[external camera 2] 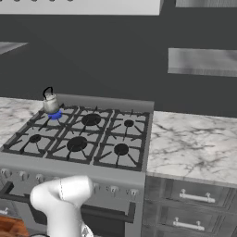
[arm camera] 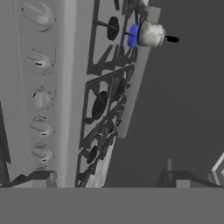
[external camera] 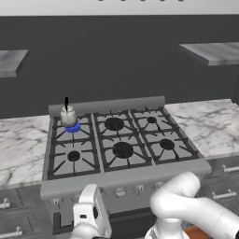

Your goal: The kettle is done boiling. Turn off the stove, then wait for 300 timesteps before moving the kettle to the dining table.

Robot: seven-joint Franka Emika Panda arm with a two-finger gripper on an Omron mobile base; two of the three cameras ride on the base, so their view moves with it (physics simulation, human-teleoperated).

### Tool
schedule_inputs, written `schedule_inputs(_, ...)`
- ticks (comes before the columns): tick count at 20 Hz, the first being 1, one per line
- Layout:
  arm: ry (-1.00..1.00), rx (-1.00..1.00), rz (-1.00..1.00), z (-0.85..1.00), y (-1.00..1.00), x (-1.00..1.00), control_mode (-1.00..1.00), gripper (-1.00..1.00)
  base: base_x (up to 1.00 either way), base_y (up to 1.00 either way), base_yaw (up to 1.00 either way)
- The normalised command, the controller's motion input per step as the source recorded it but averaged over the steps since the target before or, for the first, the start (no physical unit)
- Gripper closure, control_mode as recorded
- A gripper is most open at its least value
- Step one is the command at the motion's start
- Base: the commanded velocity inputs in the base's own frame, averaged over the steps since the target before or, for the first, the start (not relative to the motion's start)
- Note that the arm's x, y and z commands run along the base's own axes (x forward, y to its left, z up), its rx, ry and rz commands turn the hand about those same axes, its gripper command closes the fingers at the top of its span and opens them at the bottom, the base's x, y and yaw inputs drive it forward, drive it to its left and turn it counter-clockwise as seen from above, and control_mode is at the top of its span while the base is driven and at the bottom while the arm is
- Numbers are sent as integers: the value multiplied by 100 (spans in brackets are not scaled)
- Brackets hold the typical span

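Observation:
The small silver kettle (external camera: 68, 116) (external camera 2: 50, 105) (arm camera: 150, 34) stands upright on the back left burner of the grey stove (external camera: 122, 161) (external camera 2: 83, 162) (arm camera: 70, 100). A blue flame (external camera: 73, 128) (external camera 2: 55, 115) (arm camera: 132, 36) burns under it. My gripper (arm camera: 109, 181) is open and holds nothing; it hangs low in front of the stove's left part and faces the row of front knobs (arm camera: 40, 99). The hand view is rolled sideways, with the knobs in a column at its left. The kettle is far beyond the fingers. The dining table is out of view.
White marble counters (external camera: 205, 123) (external camera 2: 194, 139) flank the stove on both sides. Grey drawers with bar handles (external camera 2: 196, 196) sit below the right counter. The oven door handle (external camera 2: 104, 213) runs under the knobs. Steel shelves (external camera: 212, 51) hang on the dark wall.

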Motion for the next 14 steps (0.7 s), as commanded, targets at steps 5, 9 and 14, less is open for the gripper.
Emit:
schedule_inputs(5,3,-15,0,-27,0,-5,-100,-100,0,0,0)
schedule_inputs(9,7,-12,0,-25,0,7,-100,-100,0,0,0)
schedule_inputs(14,6,-13,0,-19,1,13,-100,-100,0,0,0)
